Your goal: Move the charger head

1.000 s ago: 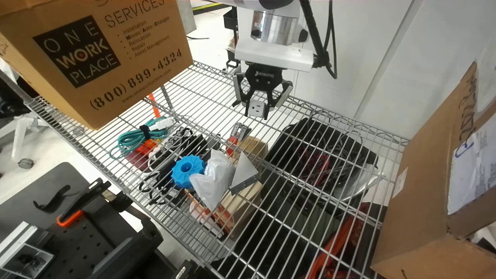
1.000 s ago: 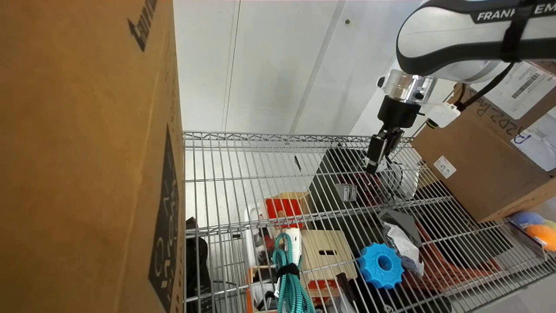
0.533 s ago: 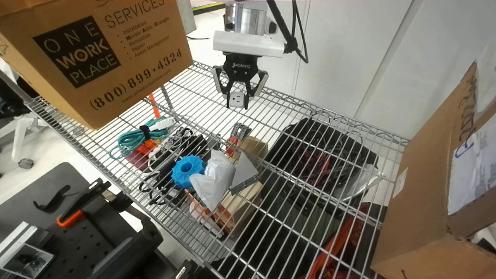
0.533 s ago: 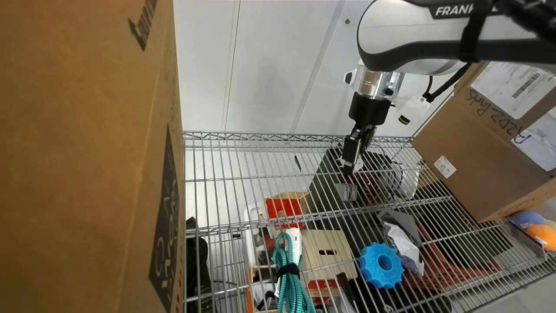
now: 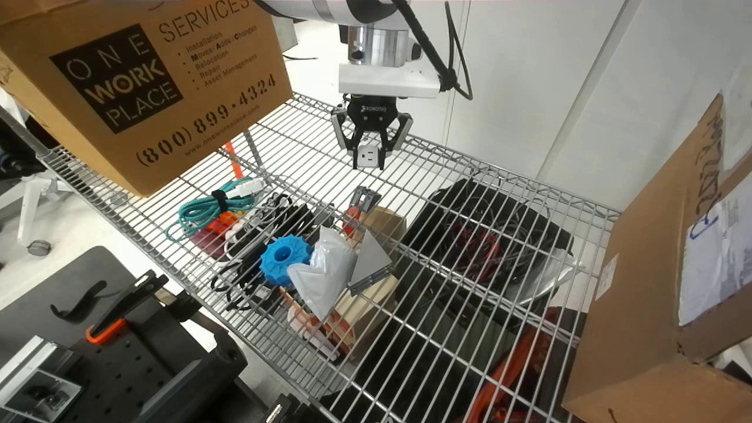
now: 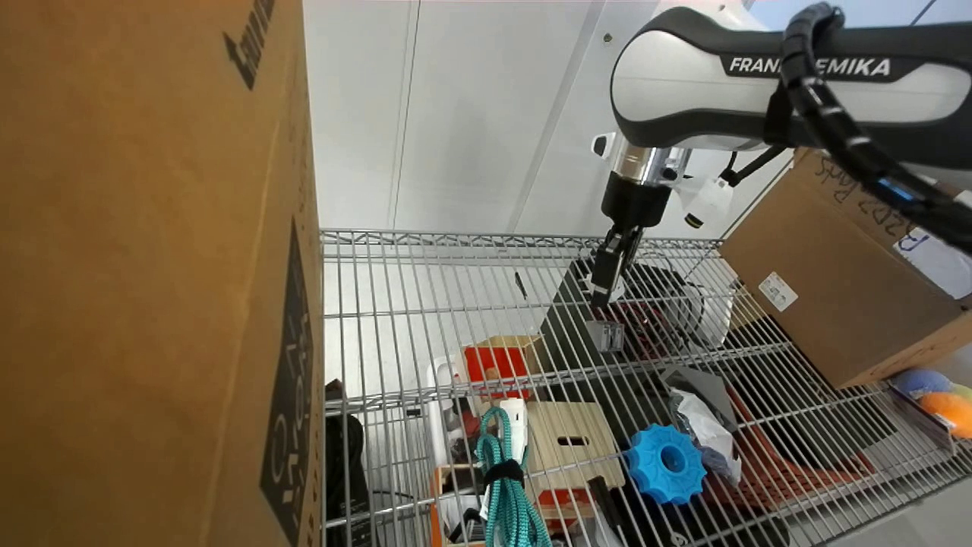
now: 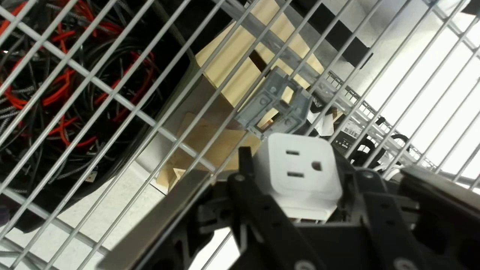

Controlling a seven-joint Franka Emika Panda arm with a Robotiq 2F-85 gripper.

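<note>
White blocky plastic charger head [image 7: 300, 170] looks mid-carry, pinched in black two-finger claw [image 5: 369, 164] near grey wire shelf's [image 6: 456, 239] wall edge, lower next.

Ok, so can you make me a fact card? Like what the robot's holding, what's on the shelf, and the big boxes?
Held: charger head, white, with its socket slots showing
Pincer: closed on it, above the wire shelf
Round thing: bright blue plastic piece with a hole in the middle
Beside that: white plastic bag
Tied up: teal cord, black band around it
Big boxes: ONE WORK PLACE box; plain-sided brown box with a white sticker
Put down yet: no
</note>
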